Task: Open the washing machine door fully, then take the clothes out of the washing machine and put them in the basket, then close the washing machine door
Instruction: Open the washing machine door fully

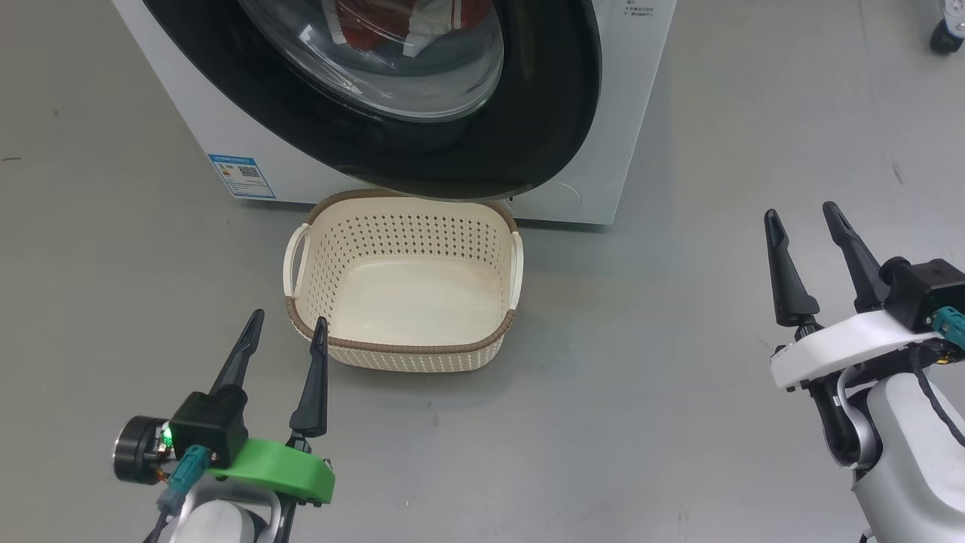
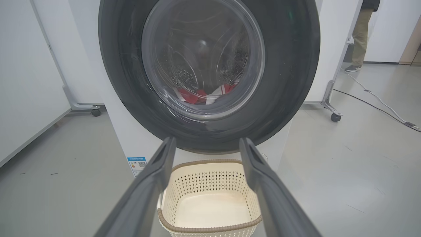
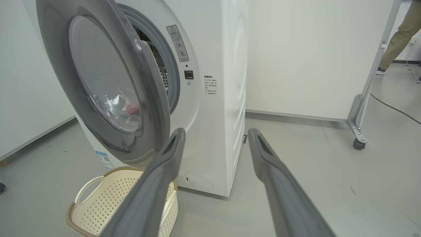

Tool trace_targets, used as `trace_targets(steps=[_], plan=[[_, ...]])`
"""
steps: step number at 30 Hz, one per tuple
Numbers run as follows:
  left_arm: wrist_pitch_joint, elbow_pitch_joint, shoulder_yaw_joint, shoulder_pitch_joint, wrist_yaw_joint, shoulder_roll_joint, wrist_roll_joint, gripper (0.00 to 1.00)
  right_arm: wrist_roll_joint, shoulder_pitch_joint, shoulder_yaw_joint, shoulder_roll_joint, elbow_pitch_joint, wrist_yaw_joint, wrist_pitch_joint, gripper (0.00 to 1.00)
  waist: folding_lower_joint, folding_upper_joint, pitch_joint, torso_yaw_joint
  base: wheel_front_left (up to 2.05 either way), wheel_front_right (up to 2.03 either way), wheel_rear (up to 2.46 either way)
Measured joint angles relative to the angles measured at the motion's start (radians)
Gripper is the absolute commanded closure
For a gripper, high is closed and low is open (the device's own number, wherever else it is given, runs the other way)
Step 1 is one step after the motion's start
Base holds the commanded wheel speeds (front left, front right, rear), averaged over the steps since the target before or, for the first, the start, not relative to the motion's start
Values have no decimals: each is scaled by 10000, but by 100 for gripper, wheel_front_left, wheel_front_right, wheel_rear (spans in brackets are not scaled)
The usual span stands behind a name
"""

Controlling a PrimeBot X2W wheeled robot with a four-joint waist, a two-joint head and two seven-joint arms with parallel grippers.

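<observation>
The white washing machine (image 1: 626, 113) stands ahead with its black-rimmed door (image 1: 528, 136) swung partly ajar over the basket (image 1: 403, 354). Red and white clothes (image 2: 205, 95) show through the door's glass bowl, lying in the steel drum. The cream basket sits empty on the floor right in front of the machine. My left gripper (image 1: 288, 320) is open, its tips at the basket's near left corner. My right gripper (image 1: 801, 211) is open too, well to the right of the machine, over bare floor. In the right wrist view the door (image 3: 108, 85) stands ajar from the grey-ringed opening (image 3: 166, 65).
A blue label sticker (image 1: 243, 175) marks the machine's lower left front. White partition panels on castors (image 2: 335, 117) stand behind and beside the machine. A person's legs (image 3: 399, 36) and a cable (image 2: 378, 98) are at the far right. Grey floor lies open on both sides.
</observation>
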Motion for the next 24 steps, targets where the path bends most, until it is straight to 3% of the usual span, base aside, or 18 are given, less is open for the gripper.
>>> trace_targets(steps=[24], plan=[[0, -82, 52, 60, -10, 0, -61, 0, -163, 617, -71, 88, -439, -92, -13, 0, 0, 0, -194, 22, 0, 0, 0]])
